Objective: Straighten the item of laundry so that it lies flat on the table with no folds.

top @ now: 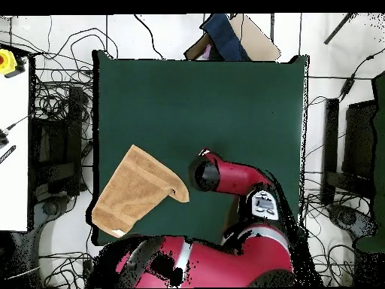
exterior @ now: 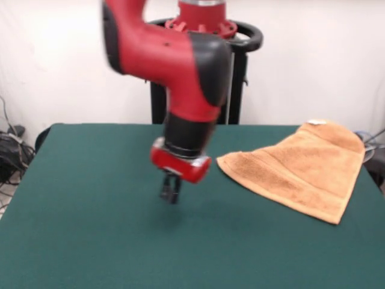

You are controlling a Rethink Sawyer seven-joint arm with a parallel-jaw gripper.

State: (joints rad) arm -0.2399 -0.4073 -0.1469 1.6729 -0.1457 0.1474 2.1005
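Jaws (exterior: 170, 191) hang blurred above bare green felt, holding nothing; whether parted or closed, cannot tell. Beside them, apart, the orange-tan terry towel (exterior: 299, 168) lies folded into a rounded wedge. It sits at the desk (exterior: 90, 241) corner, its white tag (exterior: 316, 122) at the far edge.

- One towel (exterior: 304, 167) (top: 137, 191), folded over on itself, lying to one side of the claw and apart from it.
- One white tag (exterior: 317, 122) on the towel's far corner, away from the claw.
- One table (exterior: 90, 241) (top: 225, 98), under the claw.
- One arm (exterior: 180, 66) (top: 237, 177), red and black, above the claw.
- One claw (exterior: 170, 189), hanging just over the felt.
- One black pedestal (exterior: 239, 66), behind the claw.
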